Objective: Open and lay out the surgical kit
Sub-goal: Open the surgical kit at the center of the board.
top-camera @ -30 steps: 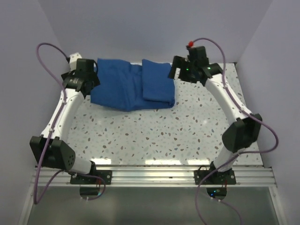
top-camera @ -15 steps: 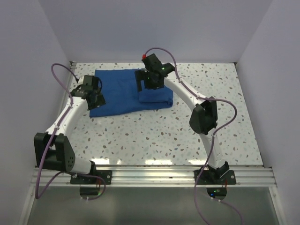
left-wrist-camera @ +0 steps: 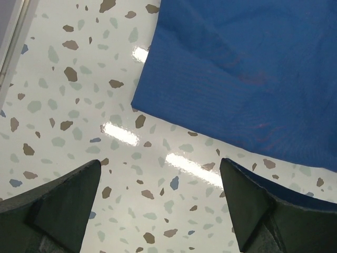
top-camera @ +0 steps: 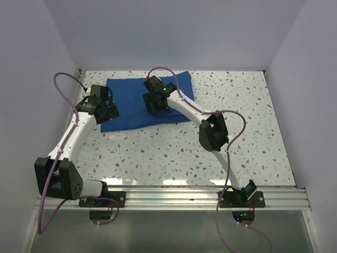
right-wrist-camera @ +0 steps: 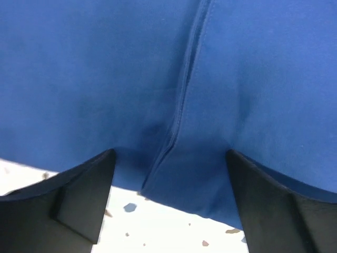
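Observation:
The royal-blue cloth wrap (top-camera: 131,100) lies spread flat at the back left of the speckled table (top-camera: 221,142). My left gripper (top-camera: 107,109) is open and empty, well above the table just off the cloth's near left corner (left-wrist-camera: 253,68). Its own view shows its jaws (left-wrist-camera: 159,168) apart over bare table. My right gripper (top-camera: 156,104) is open and empty over the cloth's near middle. Its own view shows its jaws (right-wrist-camera: 169,158) apart above a seam in the cloth (right-wrist-camera: 105,79) by its near edge. The steel tray, tweezers and clamps are hidden or out of view.
Lilac walls close the table in at the left (top-camera: 31,79), back and right. The table's left edge strip (left-wrist-camera: 10,42) shows in the left wrist view. Purple cables (top-camera: 63,84) loop off both arms. A metal rail (top-camera: 168,197) runs along the near edge.
The right arm swung left from the back right corner to over the cloth's middle. The cloth was already largely spread out, and its left part settled flat. The left gripper stayed by its left side.

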You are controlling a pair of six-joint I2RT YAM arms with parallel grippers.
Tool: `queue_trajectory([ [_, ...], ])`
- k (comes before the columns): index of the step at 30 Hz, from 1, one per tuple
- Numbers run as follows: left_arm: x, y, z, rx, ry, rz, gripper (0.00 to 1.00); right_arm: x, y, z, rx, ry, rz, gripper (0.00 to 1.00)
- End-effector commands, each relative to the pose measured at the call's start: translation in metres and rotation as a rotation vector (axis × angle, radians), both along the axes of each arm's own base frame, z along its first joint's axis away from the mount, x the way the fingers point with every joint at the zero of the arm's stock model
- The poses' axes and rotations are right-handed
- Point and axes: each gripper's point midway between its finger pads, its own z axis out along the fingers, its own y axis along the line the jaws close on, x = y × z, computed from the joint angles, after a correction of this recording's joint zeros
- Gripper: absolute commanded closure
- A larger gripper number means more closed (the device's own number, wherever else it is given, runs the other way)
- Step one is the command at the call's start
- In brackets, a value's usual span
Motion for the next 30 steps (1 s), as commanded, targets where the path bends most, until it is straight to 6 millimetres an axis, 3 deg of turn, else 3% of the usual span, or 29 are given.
queue_trajectory([
  [1,-0.004,-0.003,0.009,-0.010,-0.032,-0.024,0.00,0.015,-0.010,0.013,-0.080,-0.103,-0.044,0.17],
  [3,-0.006,-0.002,0.009,-0.007,-0.035,-0.029,0.00,0.017,-0.023,0.005,-0.156,-0.110,-0.055,0.36],
  [4,-0.007,-0.002,0.009,-0.006,-0.034,-0.032,0.00,0.020,-0.033,0.005,-0.204,-0.132,-0.081,0.60],
  [6,-0.008,-0.002,0.007,-0.004,-0.034,-0.034,0.00,0.020,-0.043,0.009,-0.245,-0.150,-0.096,0.90],
  [8,-0.007,-0.003,0.004,-0.008,-0.032,-0.039,0.00,0.021,-0.047,0.013,-0.266,-0.167,-0.096,1.00],
  [11,-0.007,-0.006,0.000,-0.019,-0.025,-0.048,0.00,0.025,-0.049,0.028,-0.268,-0.202,-0.103,1.00],
  [14,-0.004,-0.007,-0.001,-0.025,-0.029,-0.051,0.00,0.035,-0.058,0.068,-0.252,-0.289,-0.159,1.00],
  [15,-0.003,-0.007,0.000,-0.026,-0.034,-0.051,0.00,0.040,-0.070,0.100,-0.223,-0.338,-0.197,1.00],
  [16,-0.002,-0.007,0.001,-0.024,-0.040,-0.051,0.00,0.043,-0.081,0.113,-0.226,-0.360,-0.226,1.00],
  [17,0.001,-0.007,0.003,-0.022,-0.051,-0.055,0.00,0.046,-0.097,0.134,-0.221,-0.402,-0.273,1.00],
  [18,0.002,-0.007,0.004,-0.022,-0.053,-0.056,0.00,0.055,-0.126,0.147,-0.222,-0.418,-0.340,1.00],
  [19,0.005,-0.007,0.005,-0.019,-0.061,-0.059,0.00,0.049,-0.152,0.171,-0.198,-0.444,-0.397,1.00],
  [21,0.010,-0.008,0.005,-0.016,-0.061,-0.064,0.00,0.047,-0.197,0.184,-0.200,-0.450,-0.482,1.00],
  [22,0.013,-0.008,0.006,-0.016,-0.065,-0.067,0.00,0.045,-0.240,0.170,-0.249,-0.409,-0.544,1.00],
  [23,0.017,-0.009,0.005,-0.013,-0.064,-0.074,0.00,0.038,-0.261,0.187,-0.236,-0.439,-0.578,1.00],
  [24,0.020,-0.009,0.004,-0.012,-0.064,-0.078,0.00,0.033,-0.281,0.186,-0.264,-0.439,-0.610,1.00],
  [25,0.023,-0.010,0.005,-0.010,-0.067,-0.083,0.00,0.024,-0.311,0.162,-0.326,-0.381,-0.639,1.00],
  [26,0.030,-0.011,0.005,-0.006,-0.077,-0.097,0.00,0.016,-0.326,0.166,-0.333,-0.388,-0.661,1.00],
  [27,0.034,-0.013,0.006,-0.009,-0.084,-0.112,0.00,0.010,-0.337,0.157,-0.347,-0.365,-0.678,1.00],
  [28,0.039,-0.014,0.007,-0.009,-0.096,-0.127,0.00,-0.001,-0.353,0.131,-0.376,-0.299,-0.687,1.00],
  [29,0.051,-0.017,0.008,-0.007,-0.122,-0.150,0.00,-0.006,-0.359,0.123,-0.378,-0.285,-0.701,1.00],
  [30,0.058,-0.020,0.010,-0.011,-0.138,-0.170,0.00,-0.012,-0.362,0.115,-0.384,-0.265,-0.702,0.78],
])
